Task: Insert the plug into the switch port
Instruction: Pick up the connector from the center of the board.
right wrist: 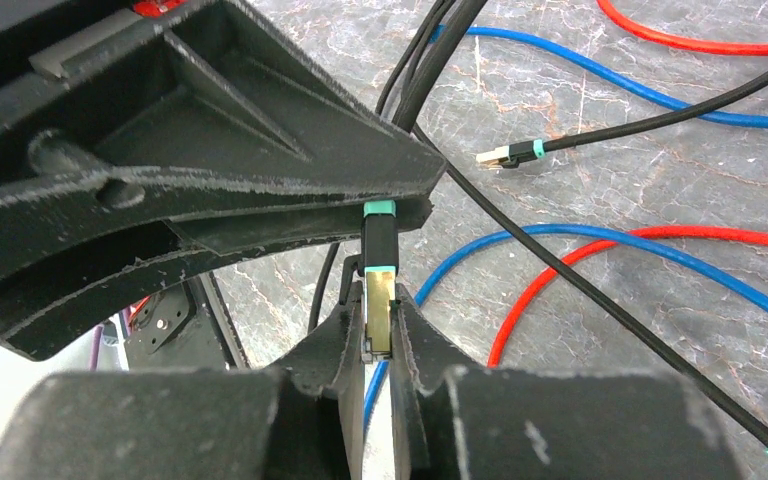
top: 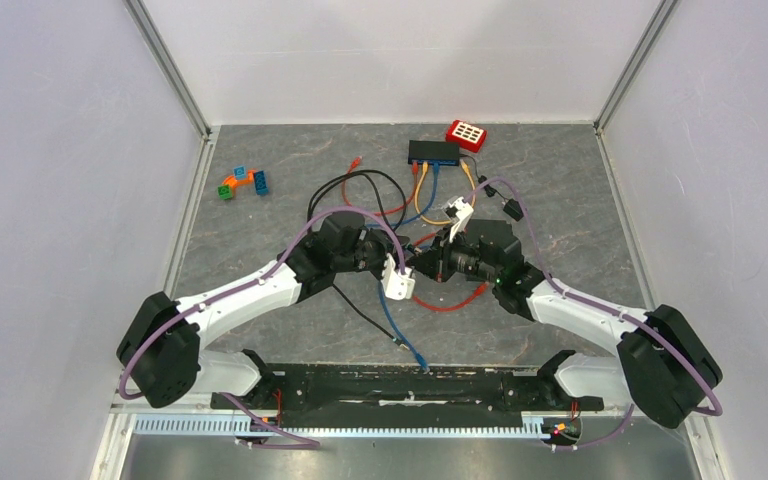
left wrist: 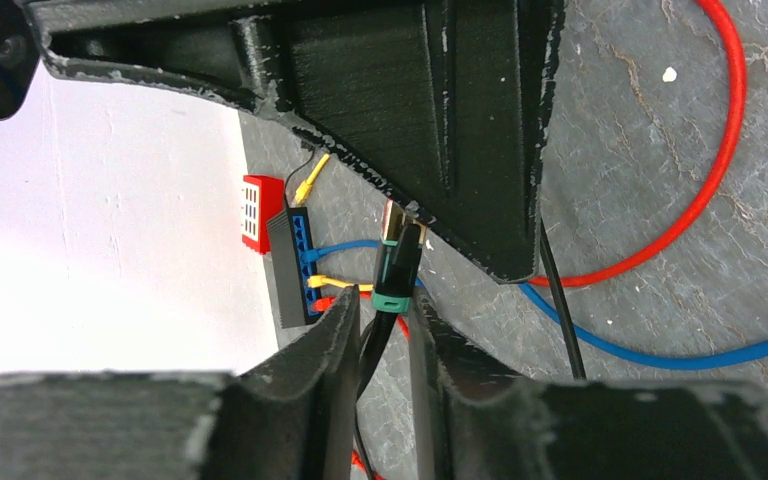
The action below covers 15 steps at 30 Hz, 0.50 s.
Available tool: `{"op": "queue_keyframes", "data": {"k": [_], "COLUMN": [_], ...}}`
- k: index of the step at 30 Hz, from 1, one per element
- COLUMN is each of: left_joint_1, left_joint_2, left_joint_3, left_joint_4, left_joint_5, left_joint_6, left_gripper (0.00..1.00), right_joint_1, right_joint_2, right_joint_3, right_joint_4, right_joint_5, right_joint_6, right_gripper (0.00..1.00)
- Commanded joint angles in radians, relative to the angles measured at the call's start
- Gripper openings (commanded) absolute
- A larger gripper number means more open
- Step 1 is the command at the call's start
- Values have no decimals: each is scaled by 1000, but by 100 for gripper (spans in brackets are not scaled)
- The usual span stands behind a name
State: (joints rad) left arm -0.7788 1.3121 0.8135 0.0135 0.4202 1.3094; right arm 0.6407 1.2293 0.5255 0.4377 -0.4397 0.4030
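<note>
The plug (right wrist: 380,290) — clear tip with gold contacts, black boot, teal band (left wrist: 390,300) at its rear — sits pinched by its tip in the right claw (right wrist: 380,335) at mid-table, well apart from the switch (top: 433,151). The left claw (left wrist: 385,318) flanks its black cable (left wrist: 375,350) just behind the band — whether it clamps, I cannot tell.
</note>
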Motion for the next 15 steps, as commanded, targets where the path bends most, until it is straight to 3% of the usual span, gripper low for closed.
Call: {"op": "queue_keyframes", "data": {"k": [1, 3, 7, 9, 12, 15], "left_joint_1": [-5, -5, -3, -2, -2, -1], "left_joint_2": [-3, -3, 4, 12, 44, 62], "left_joint_3": [-5, -8, -13, -25, 10, 20], "left_joint_4": [72, 72, 90, 138, 177, 185], "left_joint_5": [20, 27, 21, 0, -105, -172], "left_joint_6": [33, 19, -53, -113, -334, -418], "left_gripper": [12, 2, 2, 2, 2, 2], "right_joint_1": [-1, -5, -21, -37, -62, -83], "right_joint_2": [11, 7, -13, -36, -94, -157], "right_joint_3": [41, 39, 40, 43, 48, 60], "right_joint_4": [53, 53, 27, 5, -44, -130], "right_joint_5": [-47, -50, -16, 8, 60, 154], "right_joint_6": [30, 34, 21, 9, -23, -74], "right_gripper": [0, 0, 11, 22, 36, 49]}}
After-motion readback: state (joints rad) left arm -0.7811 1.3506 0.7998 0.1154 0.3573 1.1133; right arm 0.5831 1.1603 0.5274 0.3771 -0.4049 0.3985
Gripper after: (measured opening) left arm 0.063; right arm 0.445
